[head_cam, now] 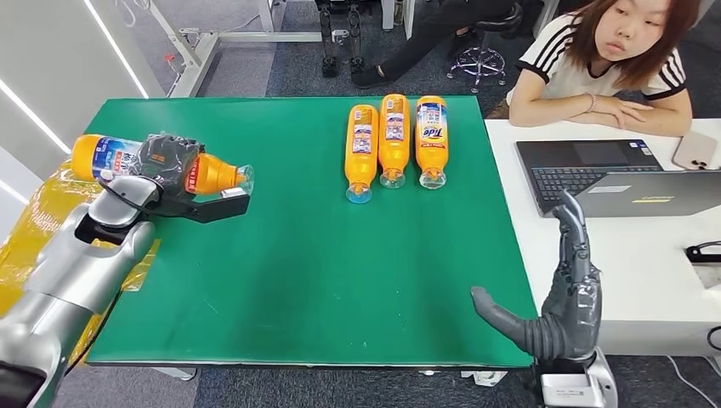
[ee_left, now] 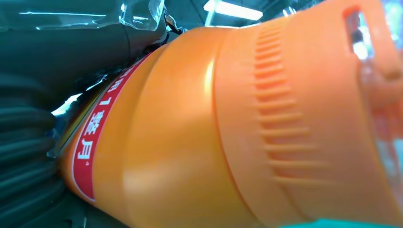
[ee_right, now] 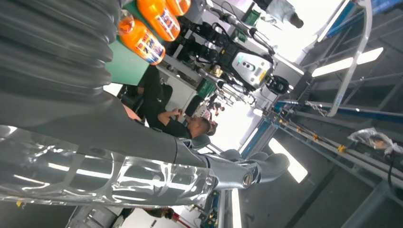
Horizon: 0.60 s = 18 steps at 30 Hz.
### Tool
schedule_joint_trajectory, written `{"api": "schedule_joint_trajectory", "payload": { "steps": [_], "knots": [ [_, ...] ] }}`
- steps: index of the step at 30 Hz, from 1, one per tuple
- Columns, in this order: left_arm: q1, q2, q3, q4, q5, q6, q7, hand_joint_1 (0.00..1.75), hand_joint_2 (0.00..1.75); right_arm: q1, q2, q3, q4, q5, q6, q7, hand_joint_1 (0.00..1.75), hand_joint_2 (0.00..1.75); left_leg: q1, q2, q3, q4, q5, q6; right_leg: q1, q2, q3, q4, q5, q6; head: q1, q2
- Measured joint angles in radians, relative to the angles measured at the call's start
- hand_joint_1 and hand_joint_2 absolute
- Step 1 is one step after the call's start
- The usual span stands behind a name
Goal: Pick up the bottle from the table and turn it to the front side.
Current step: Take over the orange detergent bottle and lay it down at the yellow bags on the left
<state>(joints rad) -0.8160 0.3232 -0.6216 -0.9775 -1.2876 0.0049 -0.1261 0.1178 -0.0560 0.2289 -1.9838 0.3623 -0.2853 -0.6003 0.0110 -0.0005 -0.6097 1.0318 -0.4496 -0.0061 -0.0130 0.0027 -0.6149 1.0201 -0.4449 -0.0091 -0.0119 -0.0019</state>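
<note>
Holding: left hand [head_cam: 166,161] grips bottle [head_cam: 212,174] above table [head_cam: 281,272]
Right hand [head_cam: 561,297]: open, idle
Next: likely rotate label forward

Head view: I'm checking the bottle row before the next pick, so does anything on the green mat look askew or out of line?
Nothing stands out. The three orange bottles lie side by side, caps toward the robot, roughly parallel, with no spill on the green mat. The fourth bottle is held sideways in the left hand over the mat's left side. The right hand holds nothing.
</note>
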Motion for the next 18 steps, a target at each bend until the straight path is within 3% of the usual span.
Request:
{"api": "schedule_joint_trajectory", "payload": {
  "steps": [10, 18],
  "knots": [
    [-0.008, -0.029, 0.010, 0.107, 0.021, -0.020, -0.008, 1.75, 1.75, 0.025, 0.035, -0.013, -0.005, 0.022, 0.005, 0.001, 0.00, 1.75, 0.000, 0.000, 0.000, 0.000, 0.000, 0.000, 0.000, 0.000, 0.000, 0.000, 0.000, 0.000, 0.000, 0.000],
    [-0.004, -0.015, 0.012, 0.134, 0.019, -0.056, 0.024, 1.75, 1.75, 0.025, 0.044, -0.045, -0.012, 0.022, 0.035, 0.009, 0.00, 1.75, 0.000, 0.000, 0.000, 0.000, 0.000, 0.000, 0.000, 0.000, 0.000, 0.000, 0.000, 0.000, 0.000, 0.000]
  ]
}}
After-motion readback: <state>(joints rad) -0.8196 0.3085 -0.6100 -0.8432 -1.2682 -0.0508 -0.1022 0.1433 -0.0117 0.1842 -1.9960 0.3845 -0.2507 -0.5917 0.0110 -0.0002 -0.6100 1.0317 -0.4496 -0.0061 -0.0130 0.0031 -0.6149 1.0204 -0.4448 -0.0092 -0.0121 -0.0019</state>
